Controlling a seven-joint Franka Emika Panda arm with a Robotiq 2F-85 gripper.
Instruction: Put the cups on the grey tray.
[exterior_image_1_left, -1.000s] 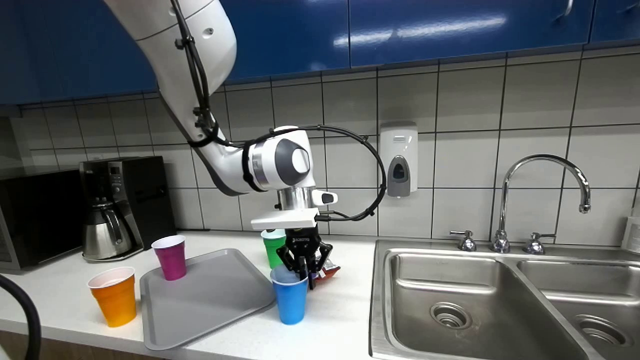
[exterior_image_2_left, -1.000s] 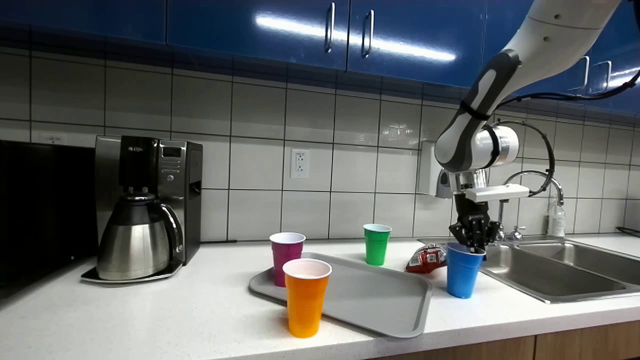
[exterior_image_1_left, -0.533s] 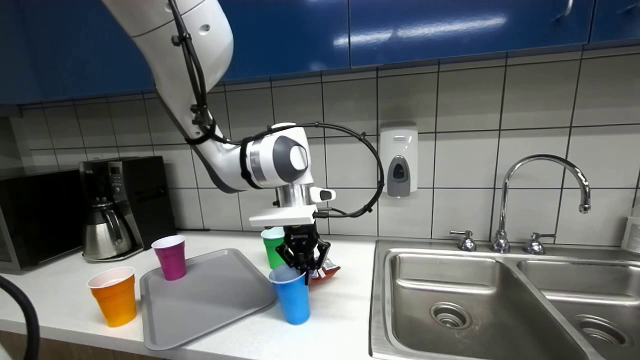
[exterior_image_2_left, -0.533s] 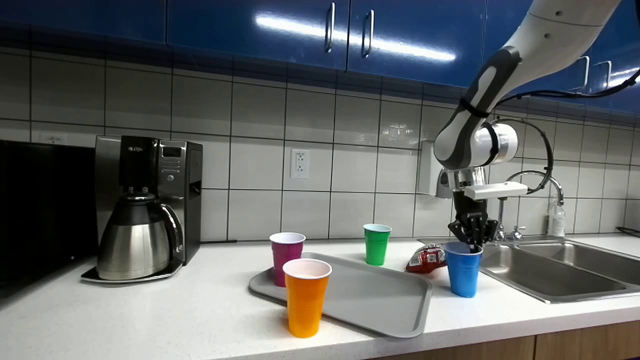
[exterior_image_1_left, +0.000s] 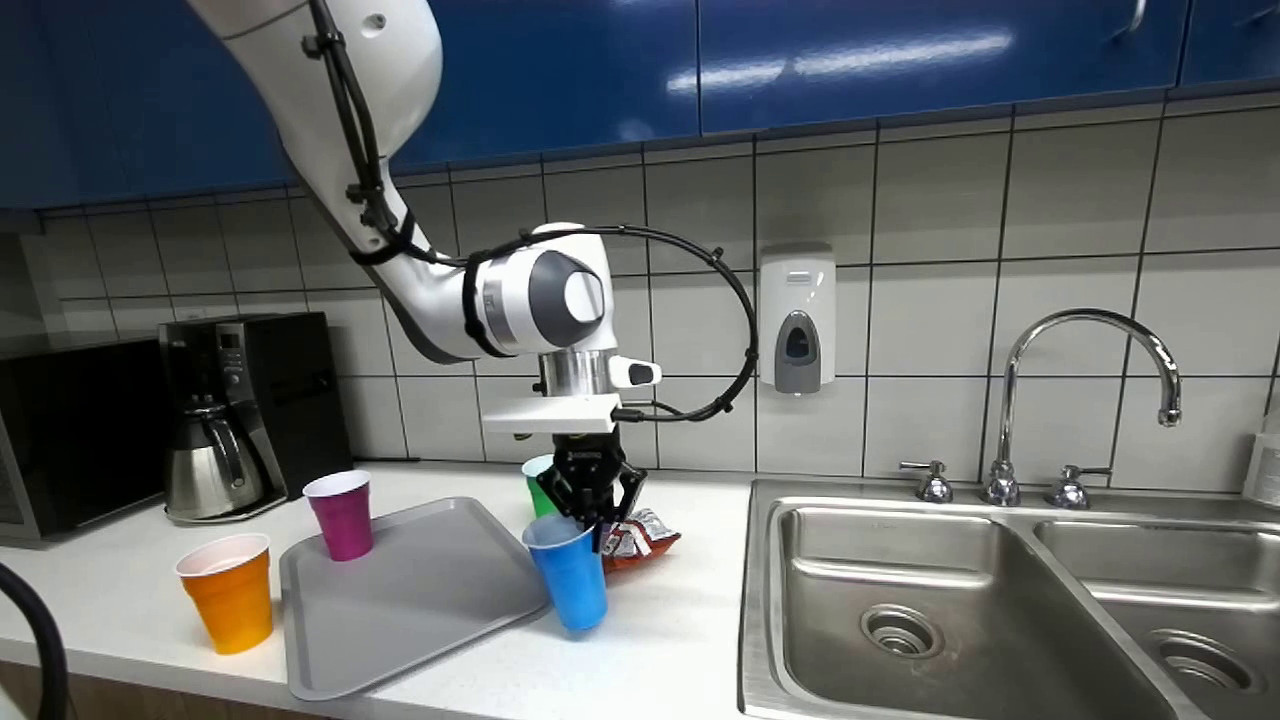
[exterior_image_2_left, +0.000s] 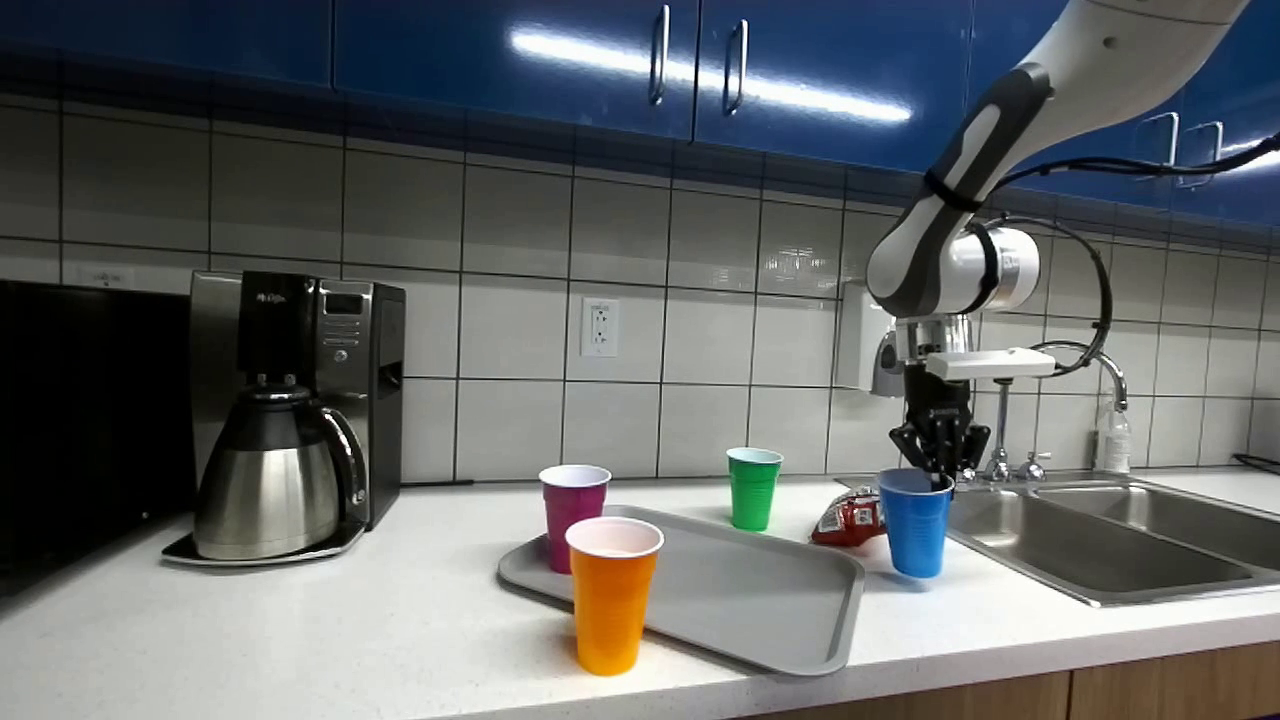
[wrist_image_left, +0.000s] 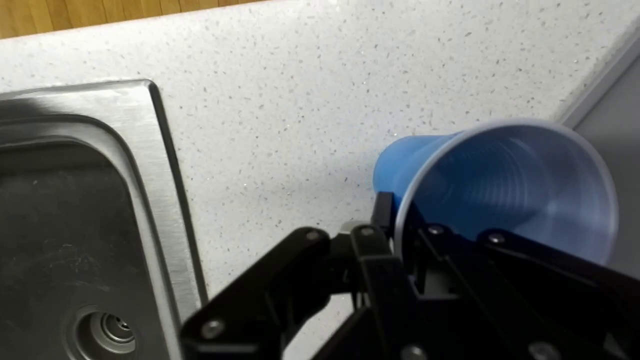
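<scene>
My gripper (exterior_image_1_left: 598, 530) is shut on the near-sink rim of the blue cup (exterior_image_1_left: 572, 585), one finger inside and one outside, as the wrist view shows at the fingertips (wrist_image_left: 395, 215). The blue cup (exterior_image_2_left: 915, 530) is tilted and just above the counter, beside the grey tray (exterior_image_1_left: 430, 600). The purple cup (exterior_image_1_left: 342, 520) stands on the tray. The orange cup (exterior_image_2_left: 610, 610) stands on the counter at the tray's edge. The green cup (exterior_image_2_left: 752, 495) stands on the counter behind the tray; in an exterior view (exterior_image_1_left: 540, 490) it is partly hidden by the gripper.
A red snack bag (exterior_image_1_left: 638, 540) lies behind the blue cup. The steel sink (exterior_image_1_left: 765, 600) with its faucet (exterior_image_1_left: 1090, 318) is to the right. A coffee maker with a steel pot (exterior_image_2_left: 268, 495) stands at the left. Blue cabinets (exterior_image_2_left: 820, 70) hang above.
The gripper has risen and moved slightly toward the tray. The blue cup, upright on the counter a second ago, has tilted and lifted with it. The other cups and tray have not moved.
</scene>
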